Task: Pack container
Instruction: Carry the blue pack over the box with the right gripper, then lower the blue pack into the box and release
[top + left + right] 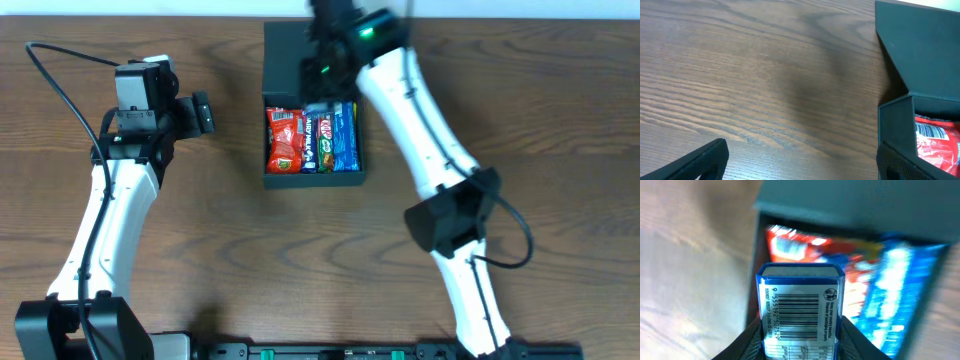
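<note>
The black container [281, 60] sits at the table's far middle with its flap lid open toward the back. Red and blue snack packets [312, 140] lie inside it. My right gripper [801, 340] is shut on a blue-and-white packet with a barcode [800, 310] and holds it above the container's far side; in the overhead view it shows as a blue strip [325, 106] under the arm. My left gripper [800, 165] is open and empty over bare wood, just left of the container's wall [895, 125]; it also shows in the overhead view [203, 112].
The right arm [420, 120] reaches across from the front right over the container. The left arm [110, 220] lies along the left side. The table's far edge runs just behind the lid [290, 35].
</note>
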Controlling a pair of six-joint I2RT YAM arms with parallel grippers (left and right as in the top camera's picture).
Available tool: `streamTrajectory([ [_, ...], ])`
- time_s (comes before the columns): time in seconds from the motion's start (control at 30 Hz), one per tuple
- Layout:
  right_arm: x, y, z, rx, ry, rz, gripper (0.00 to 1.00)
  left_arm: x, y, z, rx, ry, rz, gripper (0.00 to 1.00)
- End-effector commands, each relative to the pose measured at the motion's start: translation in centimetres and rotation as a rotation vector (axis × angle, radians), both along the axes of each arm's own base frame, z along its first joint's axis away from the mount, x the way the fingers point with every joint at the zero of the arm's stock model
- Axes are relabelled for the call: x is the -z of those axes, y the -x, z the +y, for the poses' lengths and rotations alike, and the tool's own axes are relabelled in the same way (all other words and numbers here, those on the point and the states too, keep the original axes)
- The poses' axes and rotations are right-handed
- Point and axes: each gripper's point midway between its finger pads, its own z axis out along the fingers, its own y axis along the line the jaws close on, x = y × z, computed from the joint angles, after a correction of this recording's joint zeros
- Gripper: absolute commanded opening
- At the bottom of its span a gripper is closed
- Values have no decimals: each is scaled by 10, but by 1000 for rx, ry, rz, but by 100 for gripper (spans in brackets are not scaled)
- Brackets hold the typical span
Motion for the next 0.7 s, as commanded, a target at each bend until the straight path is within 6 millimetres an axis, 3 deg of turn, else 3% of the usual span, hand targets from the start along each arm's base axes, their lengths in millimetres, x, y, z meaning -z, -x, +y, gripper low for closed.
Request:
streamTrajectory([
  [0.0,22,5,8,29,38,40,1,5,2,6,-12,-23,17,95],
  [0.47,87,25,28,82,198,102,2,12,9,6,-11,-22,54,96],
  [0.67,96,25,26,111,208,120,2,12,9,5,-11,-21,55,95],
])
